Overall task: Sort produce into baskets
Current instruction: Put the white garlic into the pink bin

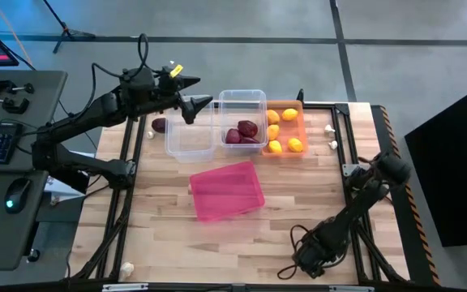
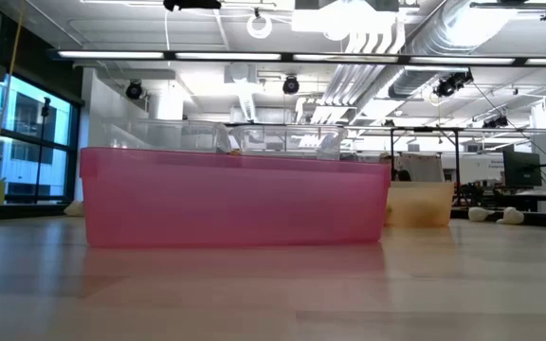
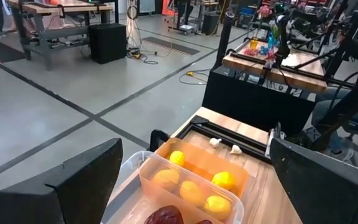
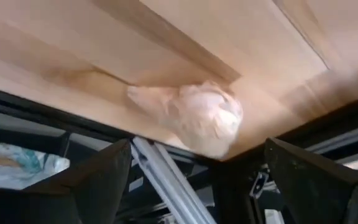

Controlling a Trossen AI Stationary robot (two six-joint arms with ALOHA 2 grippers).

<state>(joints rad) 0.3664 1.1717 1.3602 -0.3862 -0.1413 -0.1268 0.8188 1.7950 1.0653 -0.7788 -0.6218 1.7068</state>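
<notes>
Wooden table lay below me; my left gripper, jaws wide and empty, hovered over the clear bin, so I judged I should descend squarely onto the loose onion while the right gripper moved, open, near the table's front edge.

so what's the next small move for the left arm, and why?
Probably swing back and lower onto the red onion lying loose on the table beside the empty clear bin. The left end effector hangs open above the bins, holding nothing, while the neighbouring clear bin already holds other red onions. The right end effector moves, open, at the near table edge by a garlic bulb.
</notes>
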